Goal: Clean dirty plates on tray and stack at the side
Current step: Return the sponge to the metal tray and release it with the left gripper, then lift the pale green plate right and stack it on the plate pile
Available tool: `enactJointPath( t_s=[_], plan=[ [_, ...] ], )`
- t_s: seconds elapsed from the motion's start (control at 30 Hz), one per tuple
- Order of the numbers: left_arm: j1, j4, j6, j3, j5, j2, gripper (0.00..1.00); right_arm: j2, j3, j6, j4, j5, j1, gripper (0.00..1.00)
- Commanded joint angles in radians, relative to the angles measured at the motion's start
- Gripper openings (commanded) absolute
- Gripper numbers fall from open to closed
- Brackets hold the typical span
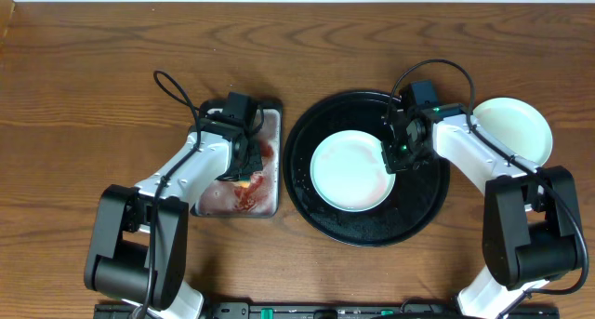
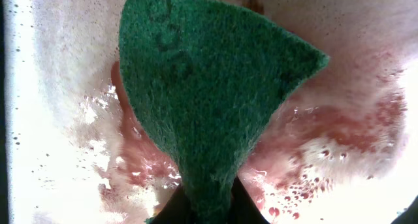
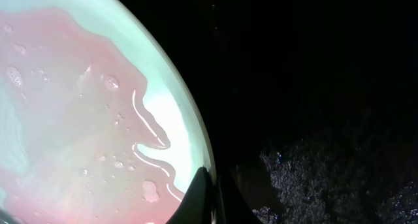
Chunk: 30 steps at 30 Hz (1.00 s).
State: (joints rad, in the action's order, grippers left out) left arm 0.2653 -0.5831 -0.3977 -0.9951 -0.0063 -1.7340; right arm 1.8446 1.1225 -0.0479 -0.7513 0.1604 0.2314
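Observation:
A pale mint plate (image 1: 349, 173) lies on the round black tray (image 1: 367, 228), filmed with pinkish water (image 3: 72, 119). My right gripper (image 1: 397, 152) is shut on this plate's right rim (image 3: 210, 188); the wet black tray (image 3: 313, 87) shows beside it. A second mint-white plate (image 1: 513, 128) sits on the table right of the tray and looks clean. My left gripper (image 1: 244, 152) is shut on a green scouring sponge (image 2: 209, 87), held over a wet, red-smeared pale surface (image 2: 339, 139). A yellow patch (image 1: 244, 181) shows under this gripper; it is the sponge's other side.
A rectangular silver-grey metal tray (image 1: 270, 193) with red sauce and water stands left of the black tray, under my left gripper. Both arms' cables loop above them. The wooden table (image 1: 93, 96) extends to the far edge.

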Motion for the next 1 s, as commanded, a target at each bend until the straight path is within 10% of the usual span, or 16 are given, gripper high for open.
enactJointPath(
  t_s=[0.0, 0.23, 0.97],
  plan=[
    [0.0, -0.019, 0.022, -0.024, -0.005, -0.001, 0.07, -0.001, -0.006, 0.008, -0.016, -0.028, 0.002, 0.01],
    [0.0, -0.117, 0.049, -0.09, -0.002, 0.083, 0.82, -0.001, -0.006, 0.005, -0.016, -0.028, 0.002, 0.01],
    [0.0, -0.203, 0.042, -0.035, 0.093, 0.139, 0.83, -0.001, -0.087, -0.112, 0.079, 0.122, 0.002, 0.01]
  ],
)
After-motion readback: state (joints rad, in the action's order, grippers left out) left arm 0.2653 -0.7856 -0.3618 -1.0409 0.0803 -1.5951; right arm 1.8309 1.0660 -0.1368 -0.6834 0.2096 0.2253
